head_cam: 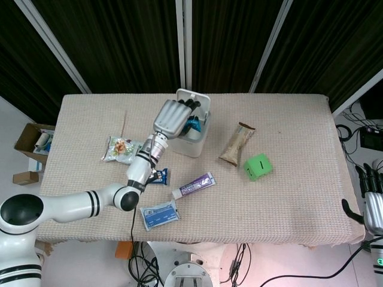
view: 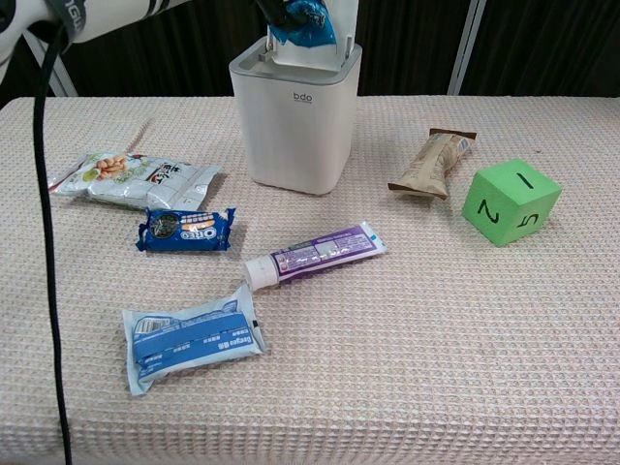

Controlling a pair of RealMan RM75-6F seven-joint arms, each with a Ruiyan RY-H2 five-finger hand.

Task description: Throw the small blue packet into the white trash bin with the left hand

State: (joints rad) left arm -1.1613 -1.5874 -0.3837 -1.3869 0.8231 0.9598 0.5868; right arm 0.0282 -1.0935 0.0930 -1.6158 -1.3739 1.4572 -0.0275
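My left hand [head_cam: 173, 117] hangs over the open top of the white trash bin [head_cam: 190, 139] and grips the small blue packet [head_cam: 193, 124]. In the chest view the blue packet [view: 303, 21] hangs just above the white trash bin's rim [view: 295, 116], in front of its raised lid, held by dark fingers [view: 275, 12] at the top edge. My right hand [head_cam: 373, 202] is off the table's right edge, low, with its fingers apart and holding nothing.
On the cloth lie a snack bag [view: 131, 179], an Oreo packet [view: 186, 230], a purple toothpaste tube [view: 315, 255], a blue-white pouch [view: 191, 336], a brown bar [view: 434, 163] and a green cube [view: 511, 201]. A black cable [view: 44, 194] hangs at the left.
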